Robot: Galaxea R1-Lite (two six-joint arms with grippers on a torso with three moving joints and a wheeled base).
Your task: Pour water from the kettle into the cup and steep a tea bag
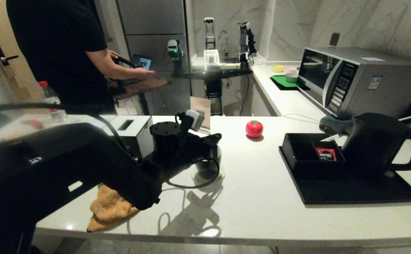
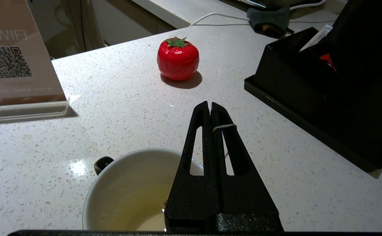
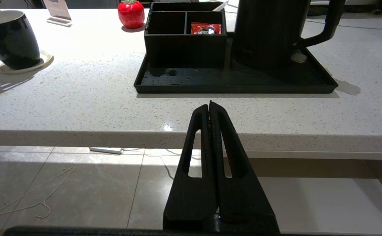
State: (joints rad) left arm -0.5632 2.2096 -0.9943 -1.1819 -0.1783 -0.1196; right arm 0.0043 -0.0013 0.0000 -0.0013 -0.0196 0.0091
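My left gripper hangs above the cup, shut on the thin string of the tea bag. The string loops over one finger and drops towards the cup. The bag itself is hidden under the fingers. The cup, black outside and white inside, holds pale yellowish water. In the head view the left gripper covers the cup. The black kettle stands upright on the black tray at the right. My right gripper is shut and empty, below and before the counter's front edge.
On the tray, a black divided box holds a red Nescafe sachet. A red tomato-shaped object sits mid-counter, a QR sign behind the cup, an orange cloth at the front left. A microwave is at the back right; a person stands at the back left.
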